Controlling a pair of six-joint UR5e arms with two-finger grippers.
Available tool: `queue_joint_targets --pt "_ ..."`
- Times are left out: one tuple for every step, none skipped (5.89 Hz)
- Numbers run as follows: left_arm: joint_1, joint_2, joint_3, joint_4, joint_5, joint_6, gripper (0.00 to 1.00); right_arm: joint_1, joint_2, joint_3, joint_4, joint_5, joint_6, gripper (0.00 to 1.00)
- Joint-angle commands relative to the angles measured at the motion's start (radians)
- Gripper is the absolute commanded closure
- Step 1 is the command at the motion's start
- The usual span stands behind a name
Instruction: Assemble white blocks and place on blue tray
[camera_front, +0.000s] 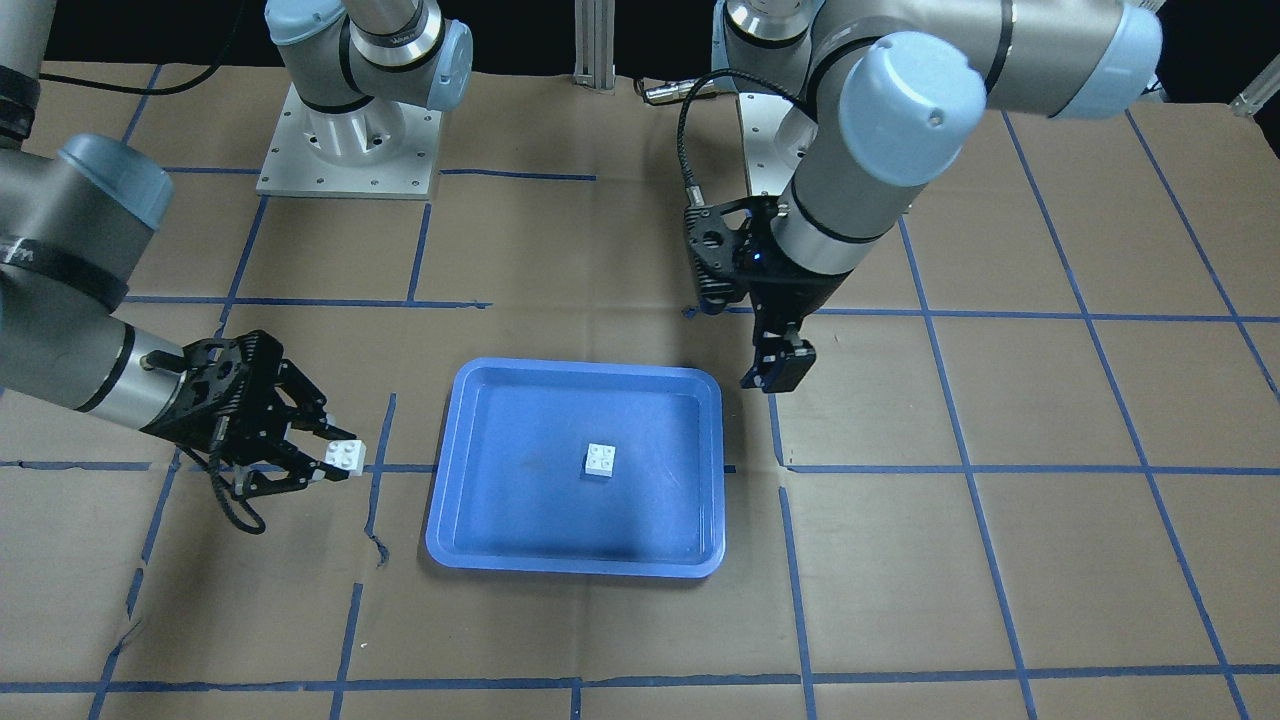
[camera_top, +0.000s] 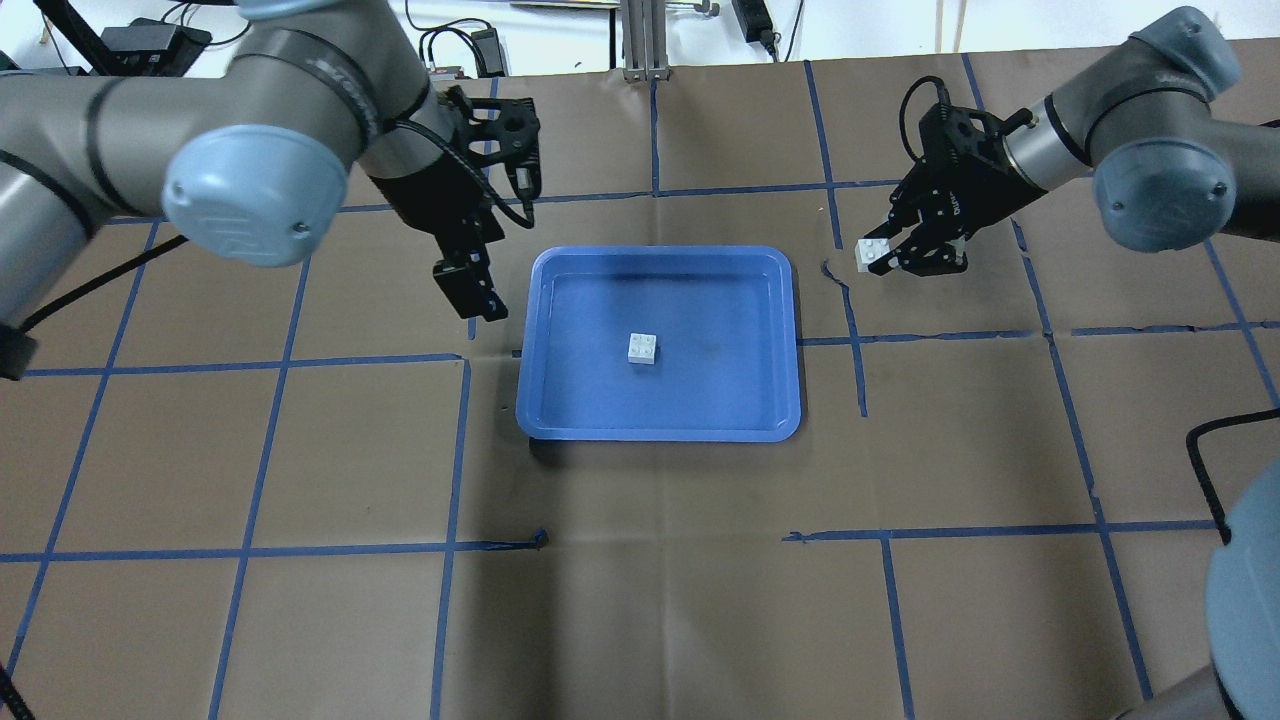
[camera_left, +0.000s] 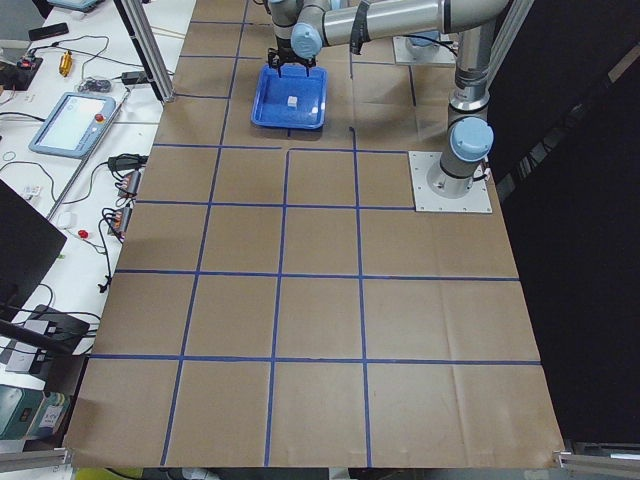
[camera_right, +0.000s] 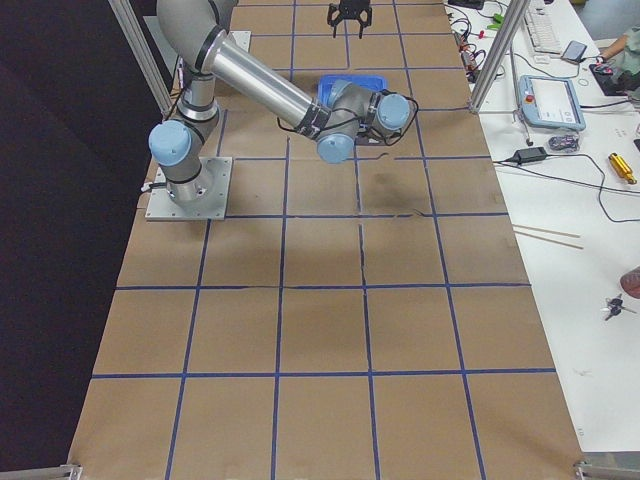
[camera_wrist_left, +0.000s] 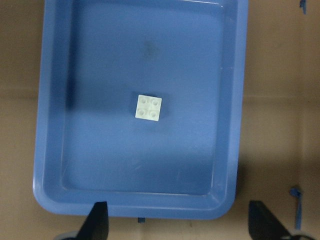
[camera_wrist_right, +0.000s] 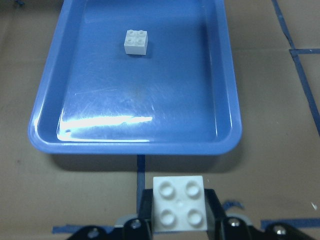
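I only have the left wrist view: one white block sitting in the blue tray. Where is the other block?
Observer: The second white block is gripped in the right claw, outside the blue tray, beyond one short side.
Operator: And where does the left claw itself sit relative to the tray?
Observer: The left claw hangs outside the opposite short side, near a corner, holding nothing.

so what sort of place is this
Most likely a robotics lab workcell: two arms bolted to a table gridded in blue tape, with a teach pendant and cables on a side bench.
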Motion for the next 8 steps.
queue_joint_targets --pt "0.03 0.099 0.002 -0.066 0.08 -0.213 0.02 0.13 -0.004 0.029 -0.113 0.002 0.134 0.85" --pt "0.029 0.125 0.0 -0.063 0.098 -0.432 0.02 0.192 0.001 0.092 -0.265 0.003 0.259 0.85" --pt "0.029 0.142 0.0 -0.052 0.144 -0.615 0.02 0.238 0.008 0.162 -0.436 0.006 0.36 0.86" --pt "0.029 0.144 0.0 -0.049 0.17 -0.831 0.02 0.265 0.022 0.193 -0.528 0.041 0.433 0.85" --pt "0.029 0.144 0.002 -0.038 0.167 -1.023 0.01 0.313 0.047 0.197 -0.589 0.054 0.478 0.85" --pt "0.03 0.144 0.003 -0.038 0.162 -1.152 0.01 0.322 0.076 0.201 -0.614 0.049 0.483 0.85" --pt "0.029 0.145 0.002 -0.04 0.164 -1.249 0.01 0.323 0.084 0.23 -0.657 0.049 0.483 0.85" --pt "0.03 0.145 0.0 -0.041 0.162 -1.255 0.01 0.323 0.102 0.255 -0.706 0.048 0.484 0.86"
